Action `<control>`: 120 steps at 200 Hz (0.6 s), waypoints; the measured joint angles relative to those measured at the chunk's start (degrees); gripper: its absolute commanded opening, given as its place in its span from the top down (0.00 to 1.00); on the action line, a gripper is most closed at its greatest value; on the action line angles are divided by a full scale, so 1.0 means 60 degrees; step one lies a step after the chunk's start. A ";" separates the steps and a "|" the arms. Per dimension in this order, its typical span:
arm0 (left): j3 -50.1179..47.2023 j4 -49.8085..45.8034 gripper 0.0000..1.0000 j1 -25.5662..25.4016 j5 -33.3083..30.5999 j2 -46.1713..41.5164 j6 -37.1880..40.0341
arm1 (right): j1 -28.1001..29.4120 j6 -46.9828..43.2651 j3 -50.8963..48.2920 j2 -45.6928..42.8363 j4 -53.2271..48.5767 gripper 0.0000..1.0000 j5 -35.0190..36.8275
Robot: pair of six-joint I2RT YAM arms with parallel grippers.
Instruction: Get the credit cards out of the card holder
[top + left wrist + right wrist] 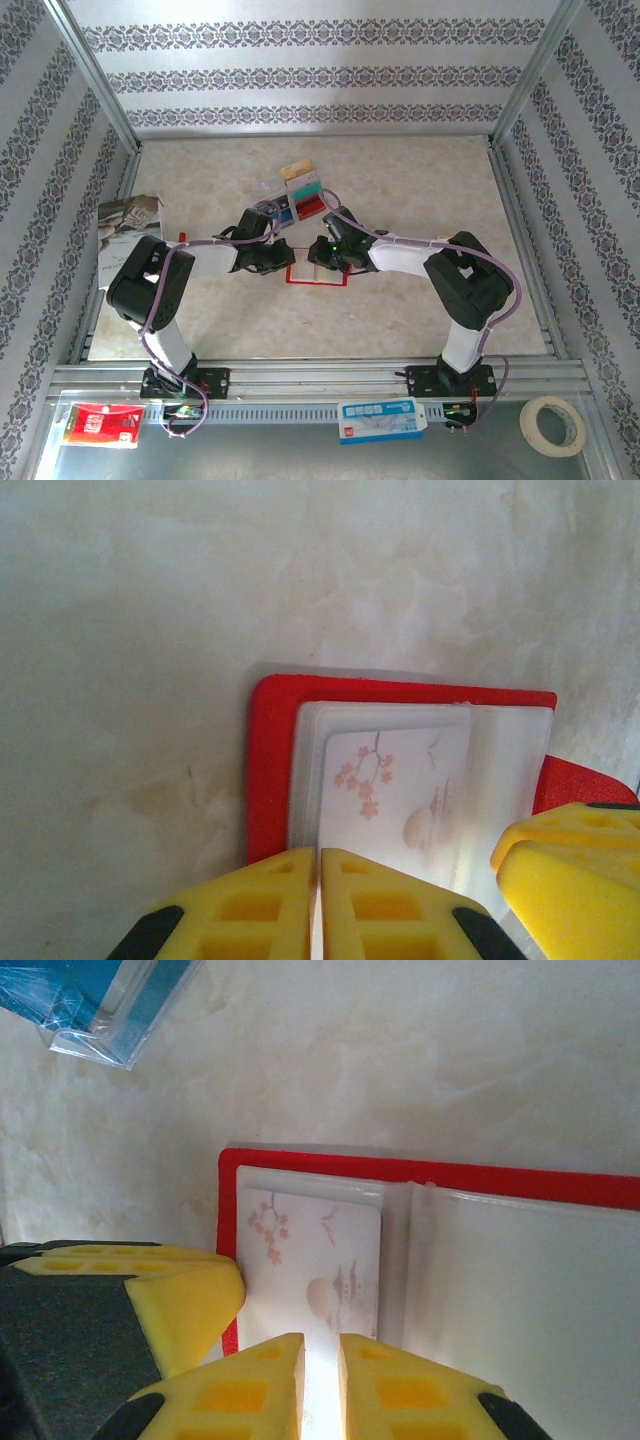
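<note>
While looking down from above, can see red card holder [318, 274] spread open flat at centre of worktop [430, 200], 12 o'clock of arm bases. Puts left pincer [277, 262] on its 9 o'clock edge and right pincer [323, 257] on its 12 o'clock edge, tips near each other. From left wrist: fingers [270, 900] pressed together to hairline slit, so closed, sitting over near edge of pale clear pocket [510, 770]; cannot tell whether anything is pinched. Shows credit card [395, 790] with pink blossom print inside that pocket, red cover rim at 9 and 12 o'clock of it. From right wrist: part open to narrow slit with pale strip in it, in line with that card's near edge. Reads as not yet nipped on card, though cannot separate card from sleeve. Also catches yellow finger of left pincer at 9 o'clock of frame, just beside holder's corner. Finds more credit cards [303, 192], tan, teal, red and blue, fanned in clear tray [100, 1015] at 12 o'clock of holder, apart from it. Spot magazine [130, 225] at 9 o'clock edge of worktop.
</note>
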 measured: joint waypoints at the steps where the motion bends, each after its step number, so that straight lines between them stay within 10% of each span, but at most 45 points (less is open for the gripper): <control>1: 0.0000 0.0000 0.90 0.0000 0.0000 0.0000 0.0000 | 0.0000 0.0007 0.0000 0.0004 0.0004 0.82 -0.0007; 120: 0.0033 -0.0022 0.90 -0.0004 -0.0011 0.0007 0.0040 | -0.0124 0.0178 -0.0229 0.0266 0.0175 0.87 -0.0131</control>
